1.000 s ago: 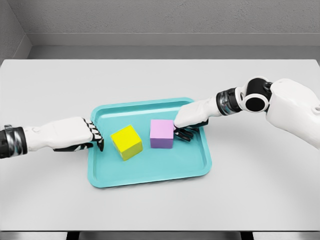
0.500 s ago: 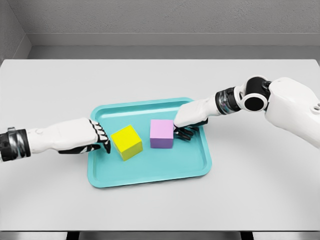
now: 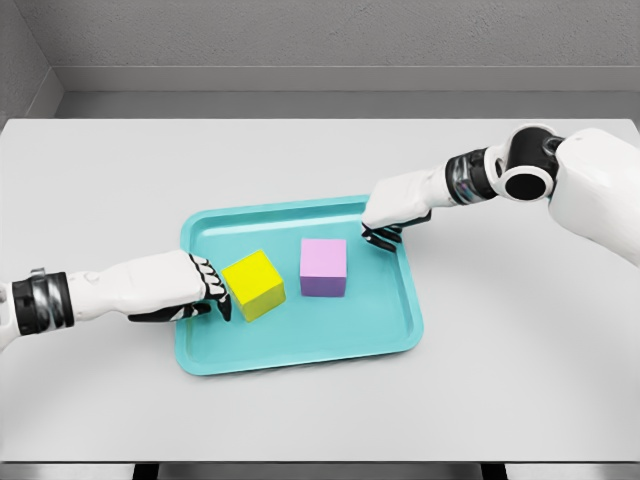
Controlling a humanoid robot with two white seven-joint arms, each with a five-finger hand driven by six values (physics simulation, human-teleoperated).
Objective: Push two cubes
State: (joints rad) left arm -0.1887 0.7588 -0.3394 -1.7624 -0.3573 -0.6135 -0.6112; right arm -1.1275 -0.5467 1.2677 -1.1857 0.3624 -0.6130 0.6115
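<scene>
A teal tray (image 3: 300, 355) lies on the grey worktop (image 3: 520, 380). Inside the tray, the yellow cube (image 3: 253, 284) sits left of centre and the pink cube (image 3: 323, 267) just right of it, a gap between them. The left robot hand (image 3: 195, 290) reaches over the tray's left rim, fingers curled, fingertips at the yellow cube's left face, grasping nothing. The right robot hand (image 3: 392, 215) hovers at the tray's upper right corner, fingers curled down, apart from the pink cube, holding nothing.

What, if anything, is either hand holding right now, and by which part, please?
Nothing is held. The left hand has its fingertips at the yellow cube's left side, pushing rather than grasping. The right hand is curled and apart from the purple cube.
</scene>
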